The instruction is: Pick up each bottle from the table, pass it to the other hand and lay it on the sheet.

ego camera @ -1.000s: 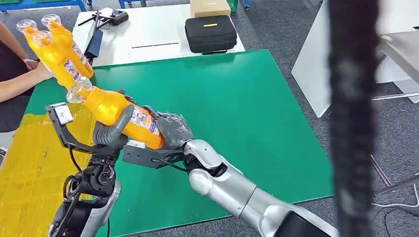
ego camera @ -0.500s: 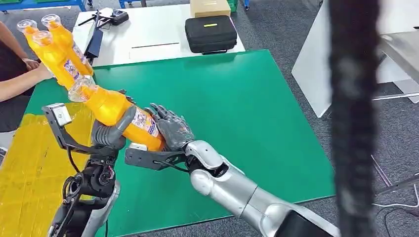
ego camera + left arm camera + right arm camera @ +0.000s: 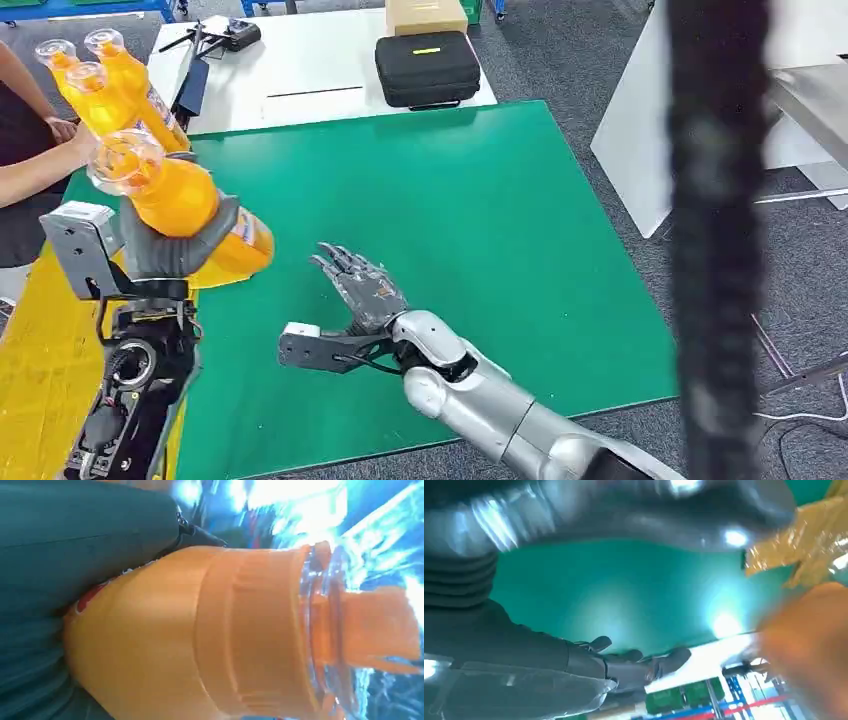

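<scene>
**Operator:** Robot hand status, left side?

**Technician:** Left robot hand [image 3: 175, 250] is wrapped around the body of the orange bottle [image 3: 185, 215], holding it tilted in the air with the clear cap pointing up and away from the robot. It sits above the boundary between the green surface [image 3: 480, 220] and the yellow sheet [image 3: 40, 370]. The left wrist view confirms the bottle [image 3: 200, 640] is seated against the palm.

**Operator:** Right side?

**Technician:** Right robot hand [image 3: 365, 290] is empty, fingers spread, palm facing left, well above the green surface and well apart from the bottle.

**Operator:** Task progress?

**Technician:** Judging by the grip, the hand-over for this bottle appears complete. Remaining step: lay it on the yellow sheet. No bottle is visible lying on the sheet. A person's hand [image 3: 70, 145] at the far left edge holds further orange bottles [image 3: 110, 85] upright, so more cycles probably remain.
</scene>
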Controlling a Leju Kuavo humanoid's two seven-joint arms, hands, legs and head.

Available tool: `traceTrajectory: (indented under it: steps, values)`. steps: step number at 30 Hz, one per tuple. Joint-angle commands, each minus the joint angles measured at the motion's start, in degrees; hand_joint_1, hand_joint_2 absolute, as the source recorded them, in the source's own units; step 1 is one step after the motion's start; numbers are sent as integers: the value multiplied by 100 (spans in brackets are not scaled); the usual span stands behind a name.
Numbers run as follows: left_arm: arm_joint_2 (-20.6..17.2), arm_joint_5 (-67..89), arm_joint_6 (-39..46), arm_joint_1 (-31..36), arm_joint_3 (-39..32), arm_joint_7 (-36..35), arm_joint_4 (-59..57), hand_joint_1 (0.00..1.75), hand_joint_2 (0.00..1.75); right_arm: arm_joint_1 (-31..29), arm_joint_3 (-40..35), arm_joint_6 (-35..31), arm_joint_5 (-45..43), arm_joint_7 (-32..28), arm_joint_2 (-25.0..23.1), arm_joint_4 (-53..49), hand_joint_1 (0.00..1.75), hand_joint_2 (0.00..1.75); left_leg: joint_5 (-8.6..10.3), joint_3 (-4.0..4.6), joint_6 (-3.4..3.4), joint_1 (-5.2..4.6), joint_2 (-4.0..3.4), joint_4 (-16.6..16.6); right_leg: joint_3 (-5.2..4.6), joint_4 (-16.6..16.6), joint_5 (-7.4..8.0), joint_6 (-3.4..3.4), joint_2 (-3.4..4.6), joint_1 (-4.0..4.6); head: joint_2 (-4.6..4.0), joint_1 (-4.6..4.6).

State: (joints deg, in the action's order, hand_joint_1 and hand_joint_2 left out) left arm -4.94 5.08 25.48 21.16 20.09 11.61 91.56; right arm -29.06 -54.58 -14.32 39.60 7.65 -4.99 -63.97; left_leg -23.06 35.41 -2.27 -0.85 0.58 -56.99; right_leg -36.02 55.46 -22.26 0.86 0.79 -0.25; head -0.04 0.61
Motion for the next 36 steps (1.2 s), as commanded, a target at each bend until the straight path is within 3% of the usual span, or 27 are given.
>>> traceTrajectory:
  steps: [1, 5, 10, 13, 20, 21, 27, 28, 29, 36]
  values:
    - [-692, 3141, 481, 888, -586, -522, -2310, 175, 175, 160, 159, 181, -1, -212, 384, -492, 0, 0, -13, -38, 23, 9, 1, -1, 41, 0, -13, -5, -11, 9, 0, 0]
    - [-1061, 4947, 802, 1611, -130, -800, -4296, 175, 175, 392, 257, 62, -109, -214, 419, -905, 0, 0, -4, -34, 21, 5, 12, 3, 35, 0, -11, -4, -20, 5, 0, 0]
    - [-1086, 5858, 678, 1736, 378, -984, -5313, 175, 175, 404, 348, -5, -345, -285, 531, -1195, 0, 0, -3, -39, 24, 8, 5, 1, 40, 3, -14, -5, -15, 7, 0, 4]
    - [-830, 6068, 277, 1842, 732, -936, -6087, 175, 175, 284, 470, -109, -566, -384, 432, -956, 0, 0, 0, -42, 19, 4, 12, 5, 43, 0, -15, -2, -21, 3, 0, -2]
    - [-708, 6174, 58, 1884, 949, -940, -6392, 175, 175, 216, 516, -161, -677, -471, 401, -812, 0, 0, 6, -26, 14, 0, 8, 5, 26, 1, -6, -2, -11, -1, 0, -2]
    - [-547, 6048, -452, 1907, 1248, -708, -6776, 175, 175, 227, 592, -242, -891, -552, 482, -806, 0, 0, -4, -42, 19, 4, 11, -1, 46, 3, -16, -1, -19, 4, 0, -2]
    - [-479, 5815, -804, 1855, 1338, -602, -6884, 175, 175, 327, 622, -263, -948, -570, 536, -883, 0, 0, -7, -32, 23, 7, 10, -7, 39, 5, -16, -5, -18, 8, 0, 0]
    - [-471, 5785, -834, 1850, 1342, -588, -6885, 35, 175, 334, 631, -266, -955, -568, 539, -879, 0, 0, -1, -29, 20, 4, 9, -1, 33, 2, -10, -4, -14, 4, 0, -2]
    - [-436, 5613, -1002, 1852, 1289, -631, -6903, 0, 0, 354, 664, -276, -973, -561, 549, -867, 0, 0, -2, -36, 22, 4, 10, 0, 41, 1, -11, -4, -16, 4, 0, 0]
    - [-548, 5193, -1063, 1765, 1207, -682, -6659, 0, 0, 483, 924, -408, -1118, -552, 602, -878, 0, 0, -2, -37, 20, 4, 1, 2, 41, -1, -8, -2, -8, 3, 0, -2]
